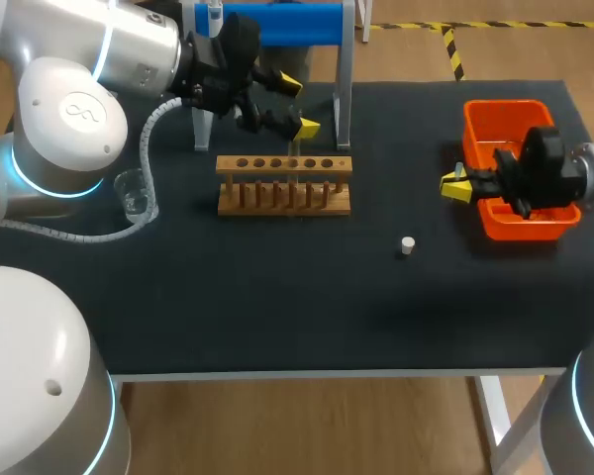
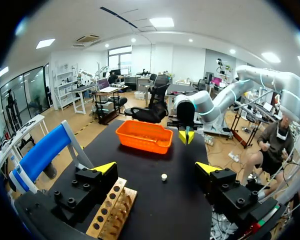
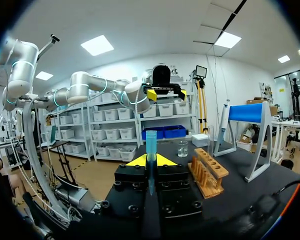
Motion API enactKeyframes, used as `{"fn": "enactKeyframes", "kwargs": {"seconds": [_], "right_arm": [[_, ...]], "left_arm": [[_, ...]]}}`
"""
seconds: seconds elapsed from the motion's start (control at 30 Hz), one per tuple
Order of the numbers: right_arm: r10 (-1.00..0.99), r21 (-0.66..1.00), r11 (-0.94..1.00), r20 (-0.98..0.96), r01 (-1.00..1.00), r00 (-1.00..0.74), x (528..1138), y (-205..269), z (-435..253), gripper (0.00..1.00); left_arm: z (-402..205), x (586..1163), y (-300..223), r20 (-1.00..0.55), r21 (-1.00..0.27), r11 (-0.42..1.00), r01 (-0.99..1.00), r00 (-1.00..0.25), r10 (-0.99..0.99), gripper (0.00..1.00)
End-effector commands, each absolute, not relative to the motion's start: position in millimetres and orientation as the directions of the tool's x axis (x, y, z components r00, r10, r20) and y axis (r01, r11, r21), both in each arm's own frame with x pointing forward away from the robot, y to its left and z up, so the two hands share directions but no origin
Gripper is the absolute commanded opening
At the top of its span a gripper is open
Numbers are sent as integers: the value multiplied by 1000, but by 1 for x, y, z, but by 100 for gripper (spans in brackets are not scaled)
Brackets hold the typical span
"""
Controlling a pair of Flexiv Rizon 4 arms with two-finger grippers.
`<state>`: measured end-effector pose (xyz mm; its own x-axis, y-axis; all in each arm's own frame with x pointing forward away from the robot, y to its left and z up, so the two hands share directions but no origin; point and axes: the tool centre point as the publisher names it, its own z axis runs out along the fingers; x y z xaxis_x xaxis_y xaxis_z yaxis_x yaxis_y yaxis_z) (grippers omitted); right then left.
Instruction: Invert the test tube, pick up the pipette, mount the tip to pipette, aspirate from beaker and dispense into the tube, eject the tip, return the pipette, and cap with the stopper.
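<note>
My left gripper hangs open just above the back of the wooden tube rack, nothing between its fingers. In the left wrist view the rack lies under its left finger. A clear test tube stands in the rack's middle. My right gripper sits beside the orange bin, shut on a blue pipette tip that stands upright between its yellow tips. The pipette hangs on the blue stand. The glass beaker is left of the rack. The white stopper lies on the mat.
The blue stand's legs stand right behind the rack, close to my left gripper. The orange bin lies at the right side of the black table. The front half of the table is bare mat.
</note>
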<state>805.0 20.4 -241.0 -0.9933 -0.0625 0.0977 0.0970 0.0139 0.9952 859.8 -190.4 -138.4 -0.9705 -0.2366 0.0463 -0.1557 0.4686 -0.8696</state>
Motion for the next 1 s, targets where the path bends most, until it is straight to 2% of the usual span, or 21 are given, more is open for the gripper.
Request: {"fn": "enactKeyframes", "kwargs": {"seconds": [0.03, 0.53, 1.0], "right_arm": [[-63, 995, 15, 97, 96, -993, 804, 19, -241, 0], [-63, 995, 15, 97, 96, -993, 804, 19, -241, 0], [-63, 995, 15, 97, 96, -993, 804, 19, -241, 0]], "left_arm": [[-138, 860, -191, 47, -868, 470, -157, -970, -237, 100], [-169, 906, -66, 80, -875, 369, -314, -844, -530, 100], [-174, 956, -17, 23, -897, 284, -340, -676, -736, 100]]}}
